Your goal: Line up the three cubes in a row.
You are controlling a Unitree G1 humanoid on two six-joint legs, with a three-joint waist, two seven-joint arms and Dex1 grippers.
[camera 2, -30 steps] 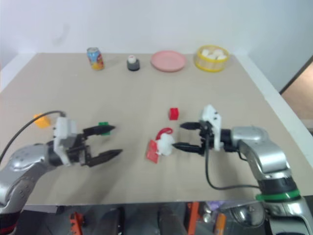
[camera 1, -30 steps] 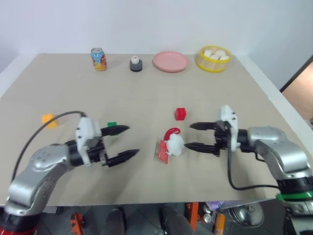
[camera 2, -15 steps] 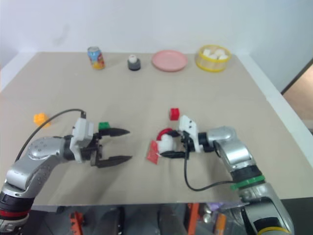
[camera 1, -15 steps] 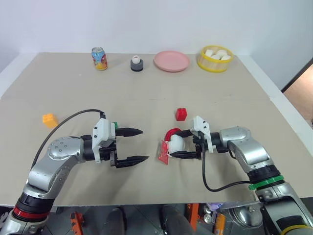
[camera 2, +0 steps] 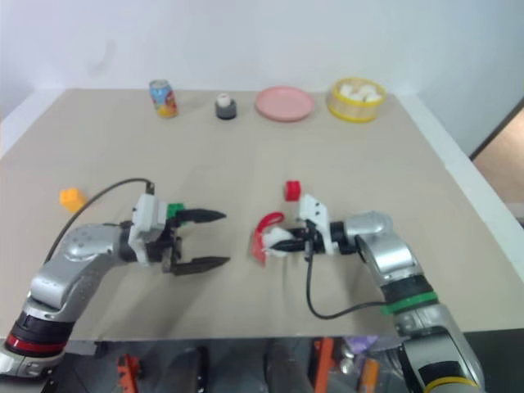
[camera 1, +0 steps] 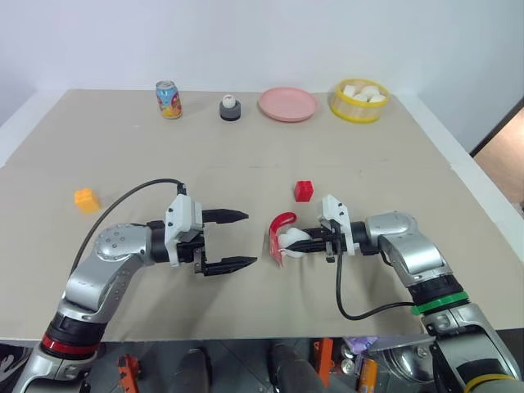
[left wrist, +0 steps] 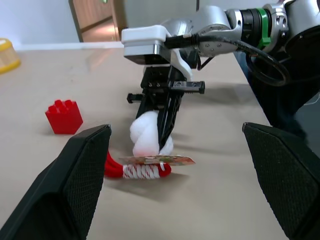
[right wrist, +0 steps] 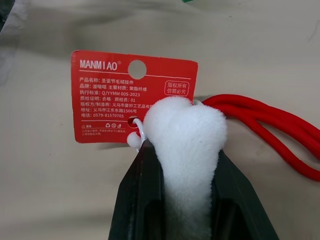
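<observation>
Writing is legible on one thing: the red tag (right wrist: 133, 95) on the white plush toy (right wrist: 185, 145) reads "MANMIAO", with rows of small Chinese print and "0579-81570705" beneath.

That toy is pinched tight between the two black fingers of the right gripper (camera 1: 301, 243), whose forearm reaches in from the table's right side, pointing across toward the left and tipped a little downward. A red cord (camera 1: 282, 223) loops off the toy. The left gripper (camera 1: 243, 239) faces it from the other side, held about level, fingers spread wide with nothing between them, a black cable arcing back over its arm.

The red cube (camera 1: 304, 190) sits near the middle of the table, just beyond the toy toward the far edge. The green cube (camera 2: 174, 210) is mostly hidden behind the left gripper's white housing. The orange-yellow cube (camera 1: 84, 199) lies well apart, near the left edge.

The table (camera 1: 246, 155) has a plain beige top against a white wall. Along its far edge stand a soda can (camera 1: 169, 99), a small dark holder with a white object (camera 1: 229, 107), a pink plate (camera 1: 287, 104) and a yellow basket (camera 1: 359, 98) of white pieces.
</observation>
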